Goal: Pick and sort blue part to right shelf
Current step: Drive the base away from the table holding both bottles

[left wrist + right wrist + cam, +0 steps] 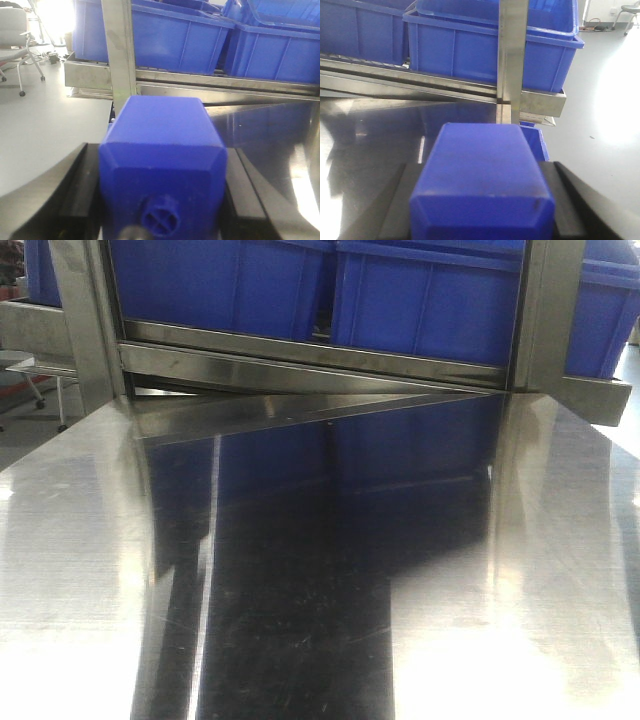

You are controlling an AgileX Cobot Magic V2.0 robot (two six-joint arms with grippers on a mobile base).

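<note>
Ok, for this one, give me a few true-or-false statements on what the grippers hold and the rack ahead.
1. Each gripper holds a blue block: the left gripper the left block, the right gripper the right block. True.
2. The left block shows a round knob on its near end. True.
3. The bins on the rack are red. False: they are blue.
4. The right block lies inside a bin. False: it sits between the fingers, short of the rack.
5. A steel post stands ahead of the right block. True.
</note>
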